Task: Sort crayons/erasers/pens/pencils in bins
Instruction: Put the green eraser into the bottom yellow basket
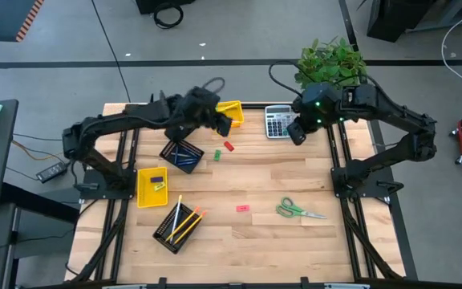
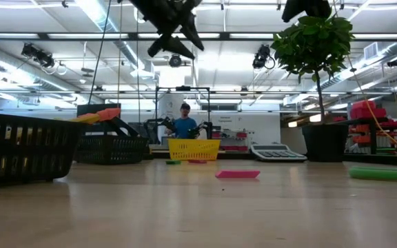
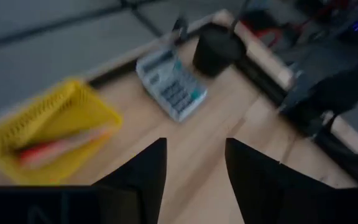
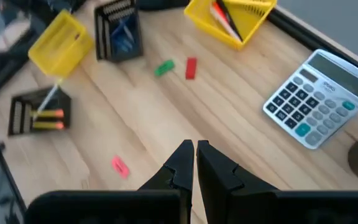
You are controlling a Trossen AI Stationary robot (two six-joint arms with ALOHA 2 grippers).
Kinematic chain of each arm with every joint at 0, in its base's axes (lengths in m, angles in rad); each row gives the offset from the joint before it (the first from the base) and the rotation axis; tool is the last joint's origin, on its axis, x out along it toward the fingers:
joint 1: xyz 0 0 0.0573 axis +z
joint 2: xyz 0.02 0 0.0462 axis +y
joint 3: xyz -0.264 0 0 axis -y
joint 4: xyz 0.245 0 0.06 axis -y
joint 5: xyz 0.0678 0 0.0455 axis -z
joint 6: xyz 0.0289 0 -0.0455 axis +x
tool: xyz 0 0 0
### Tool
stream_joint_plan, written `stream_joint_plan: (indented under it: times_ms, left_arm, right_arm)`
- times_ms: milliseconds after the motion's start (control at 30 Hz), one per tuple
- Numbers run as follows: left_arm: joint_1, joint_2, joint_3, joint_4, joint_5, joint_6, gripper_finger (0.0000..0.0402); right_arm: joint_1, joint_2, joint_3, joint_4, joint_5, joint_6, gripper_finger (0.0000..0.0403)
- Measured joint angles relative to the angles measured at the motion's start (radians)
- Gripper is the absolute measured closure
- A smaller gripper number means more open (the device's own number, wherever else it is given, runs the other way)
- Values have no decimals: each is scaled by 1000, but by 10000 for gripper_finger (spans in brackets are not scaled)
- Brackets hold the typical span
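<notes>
Pencils [image 1: 184, 222] lie in the near bin [image 1: 174, 228], scissors [image 1: 299, 211] well to its right.

Grey floor [image 1: 239, 32] with black cables, light wooden table [image 1: 279, 241], potted green plant [image 2: 316, 48], ceiling strip lights [image 2: 102, 17], a person [image 2: 184, 124] standing far behind

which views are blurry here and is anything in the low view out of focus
Left wrist view: smeared throughout, the calculator and yellow bin soft-edged. Right wrist view: mildly soft. Low view: the near black mesh bin is blurred, ceiling lights glare. High view: the sharpest, evenly lit.
</notes>
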Motion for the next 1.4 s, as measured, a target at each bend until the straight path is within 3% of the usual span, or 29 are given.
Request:
stream_joint_plan:
  times_ms: [200, 400, 667, 1000, 1400]
  left_arm:
    - [-47, 102, 76, -183, -48, -91, 248]
    - [-44, 242, 171, -341, -46, -130, 255]
    - [-11, 423, 183, -534, 131, -318, 229]
    - [-6, 486, 184, -471, 127, -347, 181]
    - [35, 534, 182, -466, 130, -311, 186]
  right_arm:
    - [-68, -14, 0, -11, -109, -157, 377]
    - [-137, -14, 0, -12, -141, -291, 377]
    - [-229, -14, 0, -13, -202, -408, 377]
    - [-320, -14, 0, -15, -289, -507, 377]
    - [-332, -14, 0, -15, -289, -506, 377]
